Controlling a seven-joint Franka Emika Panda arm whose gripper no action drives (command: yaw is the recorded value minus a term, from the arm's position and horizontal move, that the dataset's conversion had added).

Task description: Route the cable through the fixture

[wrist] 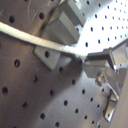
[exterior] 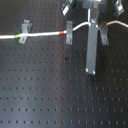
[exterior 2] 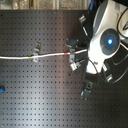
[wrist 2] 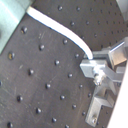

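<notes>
One white cable runs across the upper part of a black perforated board in both exterior views. From the first exterior view's left edge it passes a green band at a small grey clip, goes on level to a red band at a second clip, then climbs in a soft arc toward the gripper near the top edge. Past the gripper a further white stretch curves away to the first exterior view's right, over a third clip.

In the second exterior view the same cable comes in from the second exterior view's left, with the green band beside a clip and the red band next to the fixture just ahead of the robot arm, whose white body covers most of the gripper. A dark part of the gripper shows lower down, well apart from the cable, and a small blue object sits at the second exterior view's left edge.

Both wrist views show the metal fingers pressed together on the cable, pinching it partway along. In the first wrist view the cord lies across a grey block fixed to the board. In the second wrist view the cable slopes down into the fingers above bare board.
</notes>
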